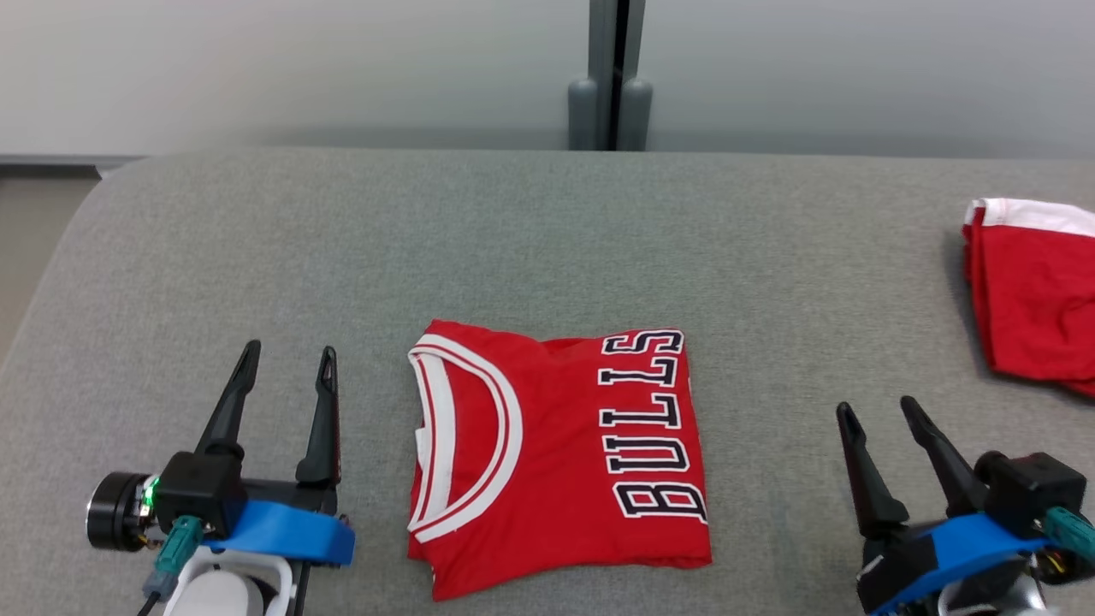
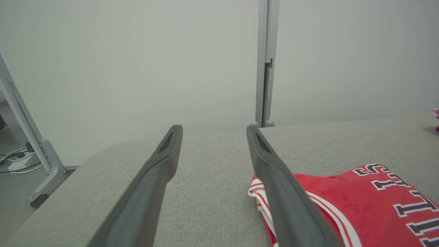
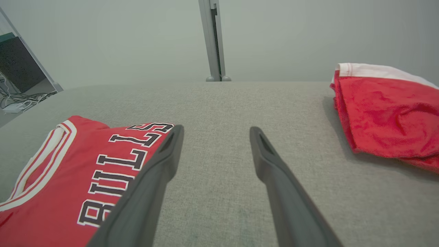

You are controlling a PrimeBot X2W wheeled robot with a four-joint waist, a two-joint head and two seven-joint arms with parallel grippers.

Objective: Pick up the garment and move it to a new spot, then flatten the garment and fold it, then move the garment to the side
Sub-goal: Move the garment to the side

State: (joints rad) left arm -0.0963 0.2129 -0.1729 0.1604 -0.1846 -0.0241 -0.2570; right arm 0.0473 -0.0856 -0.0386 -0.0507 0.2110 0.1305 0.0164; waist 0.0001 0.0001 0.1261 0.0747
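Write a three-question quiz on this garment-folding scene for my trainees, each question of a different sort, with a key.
1. True or false: the left gripper is clamped on the folded jersey.
2. Where does the second red garment lie? A, toward the robot's right on the grey surface, apart from the jersey; B, on top of the jersey; C, between the left gripper's fingers.
3. Fill in: the word printed on the jersey is ____.

Key: 1 false, its jaws stand open beside the jersey; 2 A; 3 BULLS.
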